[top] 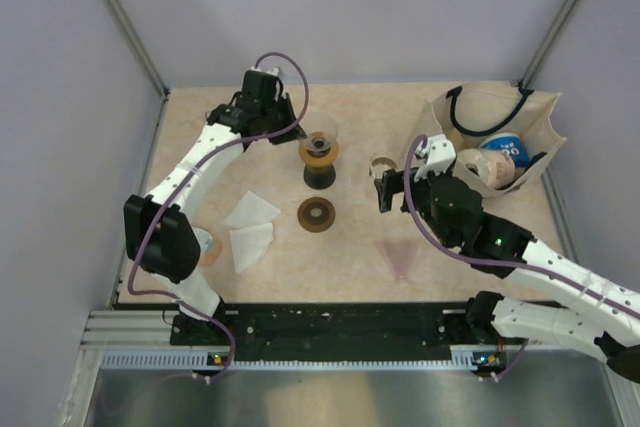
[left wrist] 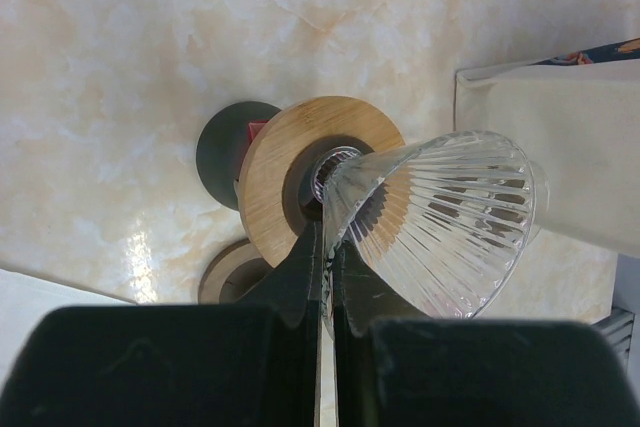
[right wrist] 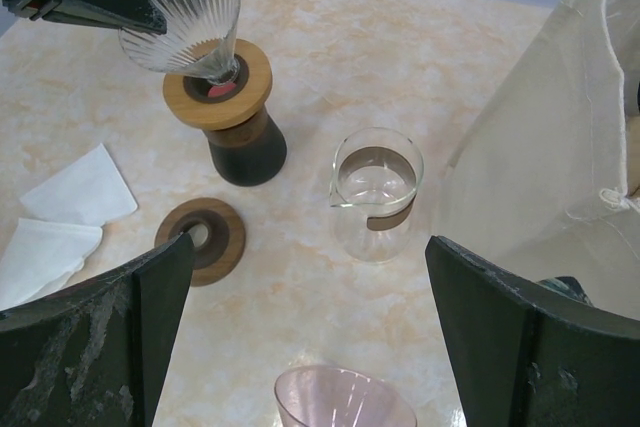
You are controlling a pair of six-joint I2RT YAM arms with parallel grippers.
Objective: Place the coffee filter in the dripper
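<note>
My left end effector [left wrist: 327,247] is closed on the rim of the glass dripper [left wrist: 440,217], with both fingers pinched tight against the ribbed wall. The dripper's narrow end sits in the wooden collar [right wrist: 218,87] on top of the dark stand [top: 320,175]. The cone is tilted over toward the left end effector rather than sitting upright.

The two white coffee filters [top: 250,232] lie flat on the tabletop [top: 200,147], left of the stand and nearer the arm bases. They sit just beside each other, well apart from the dripper, and neither end effector touches them.

A loose wooden ring [top: 316,214] lies just in front of the stand, between it and the arm bases. An empty glass carafe [right wrist: 376,192] stands to the right of the stand. My right end effector [right wrist: 310,247] hangs just on the near side of the carafe with its jaws spread wide and nothing between them. A pink dripper [right wrist: 345,397] lies further toward the bases on the right of the stand. Far to the stand's right a tote bag [top: 535,127] stands open; a blue-and-white item and a pale pinkish one are in it.
</note>
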